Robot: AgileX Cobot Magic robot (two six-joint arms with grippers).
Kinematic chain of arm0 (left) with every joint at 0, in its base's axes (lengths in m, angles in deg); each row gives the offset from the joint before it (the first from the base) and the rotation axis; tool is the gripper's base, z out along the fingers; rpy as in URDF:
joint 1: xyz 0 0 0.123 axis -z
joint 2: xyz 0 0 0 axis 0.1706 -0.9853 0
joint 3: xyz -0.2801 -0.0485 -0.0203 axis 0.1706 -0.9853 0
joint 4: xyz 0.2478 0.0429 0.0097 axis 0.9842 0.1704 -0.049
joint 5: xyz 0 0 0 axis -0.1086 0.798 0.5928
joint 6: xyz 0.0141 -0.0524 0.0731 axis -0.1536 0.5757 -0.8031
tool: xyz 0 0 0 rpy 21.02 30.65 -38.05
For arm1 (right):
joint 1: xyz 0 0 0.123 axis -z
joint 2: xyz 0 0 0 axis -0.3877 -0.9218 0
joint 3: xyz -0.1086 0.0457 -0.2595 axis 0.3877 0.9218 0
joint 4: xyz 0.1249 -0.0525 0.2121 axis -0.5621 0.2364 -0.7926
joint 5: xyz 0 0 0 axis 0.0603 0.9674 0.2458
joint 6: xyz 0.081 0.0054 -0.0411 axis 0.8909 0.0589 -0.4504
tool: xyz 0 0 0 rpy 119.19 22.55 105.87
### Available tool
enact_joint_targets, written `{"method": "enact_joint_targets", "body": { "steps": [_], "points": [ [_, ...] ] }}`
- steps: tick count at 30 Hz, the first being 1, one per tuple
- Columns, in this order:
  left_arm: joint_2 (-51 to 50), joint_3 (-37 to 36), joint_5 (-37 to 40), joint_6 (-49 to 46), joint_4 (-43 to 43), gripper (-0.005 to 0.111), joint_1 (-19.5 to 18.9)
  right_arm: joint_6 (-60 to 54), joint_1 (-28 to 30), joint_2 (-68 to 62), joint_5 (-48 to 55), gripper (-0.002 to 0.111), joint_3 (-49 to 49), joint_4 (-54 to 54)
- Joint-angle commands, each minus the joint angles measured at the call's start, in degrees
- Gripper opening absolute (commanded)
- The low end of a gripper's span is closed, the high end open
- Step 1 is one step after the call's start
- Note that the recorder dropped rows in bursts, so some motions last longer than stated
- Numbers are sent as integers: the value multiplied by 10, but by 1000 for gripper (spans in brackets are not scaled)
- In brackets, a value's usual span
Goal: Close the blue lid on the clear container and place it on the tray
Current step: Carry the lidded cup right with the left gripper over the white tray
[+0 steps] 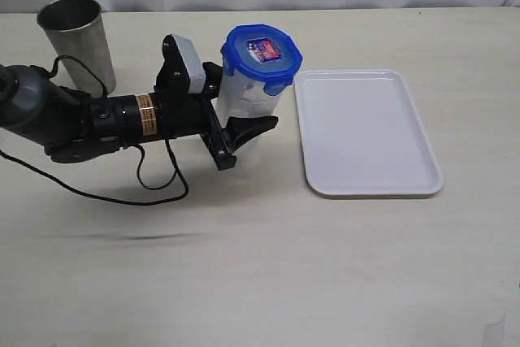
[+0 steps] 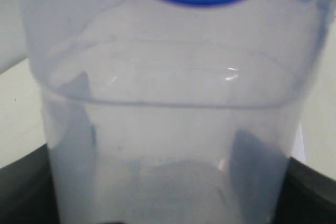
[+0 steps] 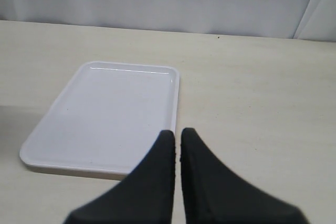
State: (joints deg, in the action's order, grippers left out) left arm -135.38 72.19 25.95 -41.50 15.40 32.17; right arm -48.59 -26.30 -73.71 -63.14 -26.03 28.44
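As it stands upright just beside the tray [image 1: 366,132], not on it, we list the container [image 1: 250,91]: clear plastic, blue lid [image 1: 262,56] on top. We judge it light, smooth, slightly yielding, apt to slip; best held mid-body, below the lid flaps. Left gripper [image 1: 241,103] clasps it there. Right gripper [image 3: 177,140]: pinched closed, empty.

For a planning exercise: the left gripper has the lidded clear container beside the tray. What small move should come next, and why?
Probably lift the clear container slightly and carry it toward the tray. The blue lid already sits on top, the left gripper clasps the container's body, and the tray lies just beside it.
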Motion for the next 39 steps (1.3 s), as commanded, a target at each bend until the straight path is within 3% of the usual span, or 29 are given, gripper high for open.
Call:
{"method": "enact_joint_targets", "body": {
  "steps": [1,6,14,20,32,39],
  "points": [
    [5,13,-27,-73,-80,0,31,0,2,3,2,4,1,1],
    [5,69,42,-73,-79,0,68,0,2,3,2,4,1,1],
    [5,162,290,-95,-79,0,138,0,2,3,2,4,1,1],
    [5,213,482,-180,-79,0,169,0,2,3,2,4,1,1],
    [5,277,708,-343,-68,0,203,0,2,3,2,4,1,1],
    [5,289,879,-341,144,0,265,0,2,3,2,4,1,1]
  ]
}}
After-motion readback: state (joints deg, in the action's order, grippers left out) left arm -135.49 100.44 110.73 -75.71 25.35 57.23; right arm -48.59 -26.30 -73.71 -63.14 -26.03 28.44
